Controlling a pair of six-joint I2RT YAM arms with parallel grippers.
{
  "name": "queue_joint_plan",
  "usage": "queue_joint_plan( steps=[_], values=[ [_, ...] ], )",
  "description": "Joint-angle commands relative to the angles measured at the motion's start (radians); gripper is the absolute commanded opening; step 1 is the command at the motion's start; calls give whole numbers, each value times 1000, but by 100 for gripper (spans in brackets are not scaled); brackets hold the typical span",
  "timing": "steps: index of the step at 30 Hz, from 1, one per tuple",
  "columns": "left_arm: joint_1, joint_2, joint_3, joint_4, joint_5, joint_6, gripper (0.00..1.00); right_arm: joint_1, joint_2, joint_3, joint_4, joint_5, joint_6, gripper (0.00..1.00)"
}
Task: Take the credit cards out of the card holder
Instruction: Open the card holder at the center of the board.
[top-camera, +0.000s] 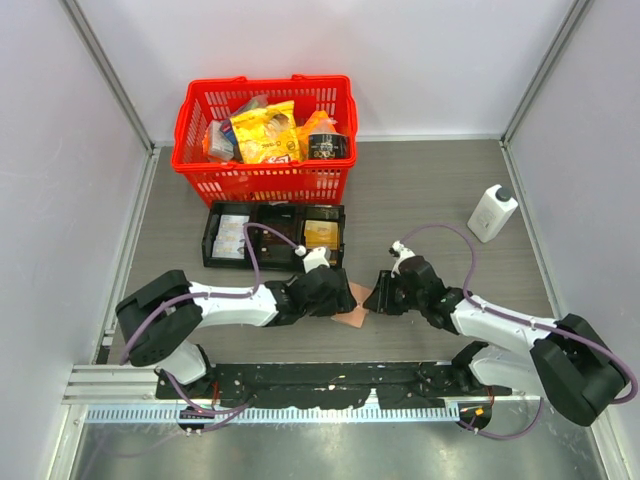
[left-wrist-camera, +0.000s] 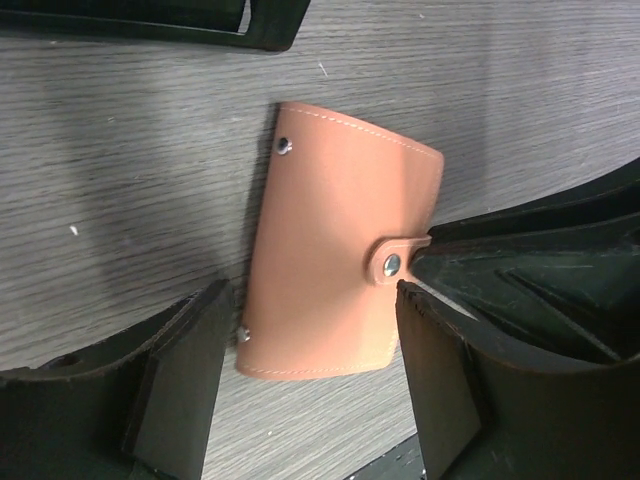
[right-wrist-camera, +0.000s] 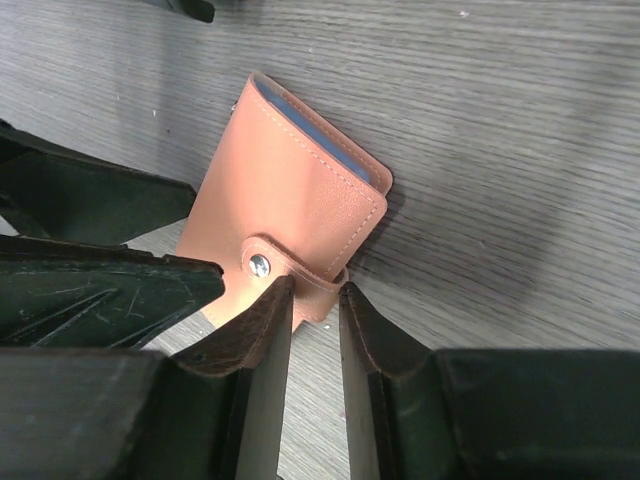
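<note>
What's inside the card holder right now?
The card holder is closed, snap tab fastened. Only a blue-grey edge shows at its open end, lining or card unclear. Everything else inside is covered.

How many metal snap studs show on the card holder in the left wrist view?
3 on the card holder: one stud on the closing tab, one near the top left corner, one at the lower left edge. More may be hidden underneath.

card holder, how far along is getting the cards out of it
Nothing done yet: the card holder lies on the table with its snap tab fastened, no cards out. In hand: the left fingers straddle it, open, and the right fingers flank the tab edge. Left: unsnap, open, pull the cards.
</note>
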Motion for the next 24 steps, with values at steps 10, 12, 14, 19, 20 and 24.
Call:
queue_joint_plan(
  steps=[10, 12, 14, 19, 20, 24],
  values=[
    [13, 24, -33, 54, 69, -4, 59, -2, 121, 42, 119, -103, -62, 30],
    [11, 2, -59, 74, 67, -16, 56, -2, 137, 60, 113, -103, -72, 30],
    [13, -21, -89, 98, 64, -30, 53, -2, 150, 80, 102, -100, -89, 30],
    [11, -54, -126, 124, 63, -45, 47, 7, 196, 125, 91, -95, -112, 30],
    [11, -51, -125, 127, 64, -47, 45, 12, 200, 132, 94, -95, -111, 30],
    [11, -38, -123, 130, 69, -60, 38, 38, 237, 161, 90, -80, -118, 30]
  ],
)
